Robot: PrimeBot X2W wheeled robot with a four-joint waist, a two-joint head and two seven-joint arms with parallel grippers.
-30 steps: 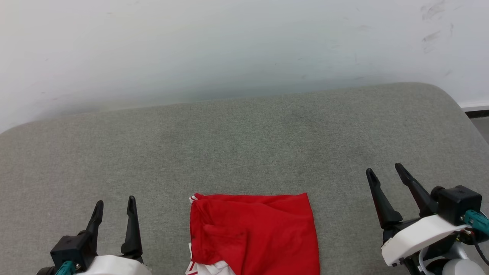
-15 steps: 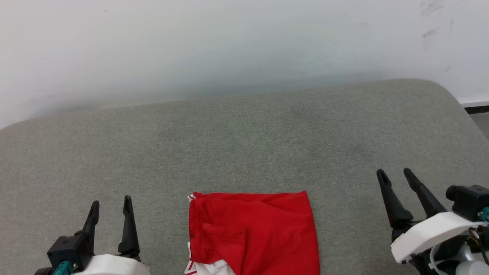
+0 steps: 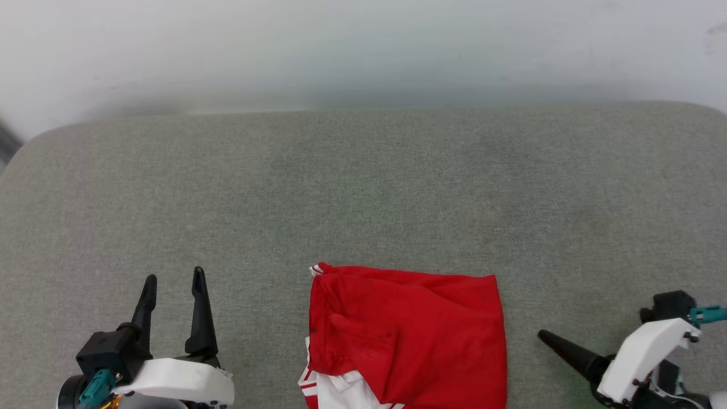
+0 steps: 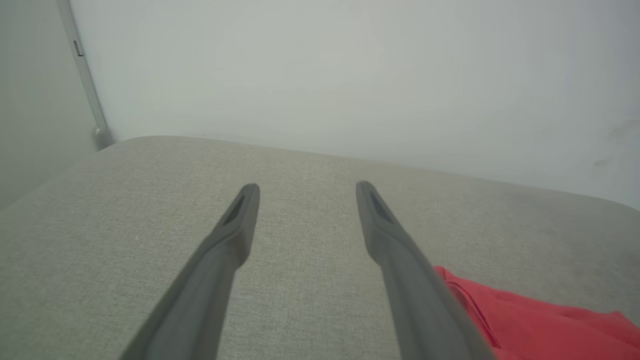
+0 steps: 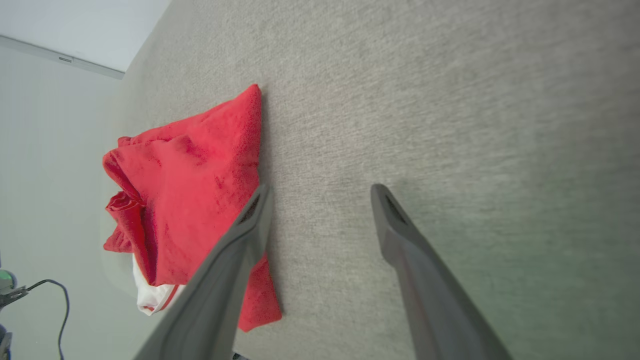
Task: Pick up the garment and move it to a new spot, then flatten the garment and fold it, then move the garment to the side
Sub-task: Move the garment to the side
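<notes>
Folded garment lies at six o'clock; left hand at eight and right hand at four, both spread.

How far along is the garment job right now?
Folding looks done: the garment lies as a compact red rectangle on the grey cushion. In hand: the right gripper, jaws open, points at its edge, not gripping; the left gripper is open, apart. Left: moving it aside.

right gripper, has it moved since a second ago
Yes. The right gripper has come down and turned toward the shirt: its fingertips pointed beyond the shirt's far edge, now they point at its right side.
</notes>
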